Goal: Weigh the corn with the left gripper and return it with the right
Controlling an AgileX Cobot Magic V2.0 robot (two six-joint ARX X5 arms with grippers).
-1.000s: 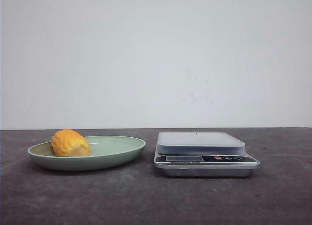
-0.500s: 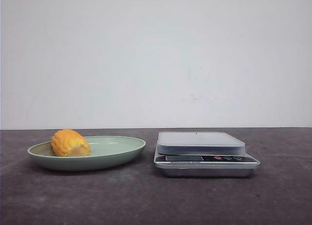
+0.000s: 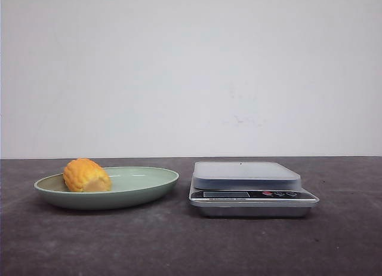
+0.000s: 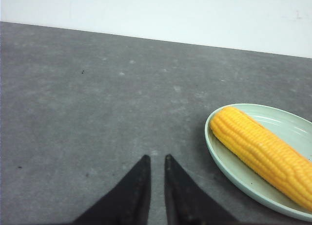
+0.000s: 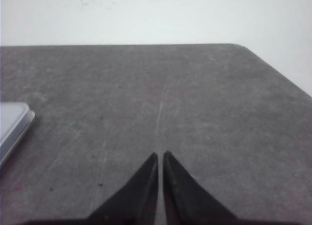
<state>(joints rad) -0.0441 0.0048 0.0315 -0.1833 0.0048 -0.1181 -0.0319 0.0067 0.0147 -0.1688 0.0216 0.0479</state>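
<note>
The corn (image 3: 86,175), a yellow-orange ribbed cob, lies in the left part of a pale green plate (image 3: 146,189) on the dark table. In the front view I see it end-on. In the left wrist view the corn (image 4: 263,154) shows as a long cob lying in the plate (image 4: 225,164). My left gripper (image 4: 156,159) is off to one side of the plate, over bare table, empty, its jaws nearly together. My right gripper (image 5: 160,154) is over bare table beside the scale, empty, its jaws together. Neither gripper shows in the front view.
A silver kitchen scale (image 3: 248,175) with an empty platform stands just right of the plate; its corner shows in the right wrist view (image 5: 12,125). A white wall runs behind the table. The table's far corner (image 5: 243,47) is rounded.
</note>
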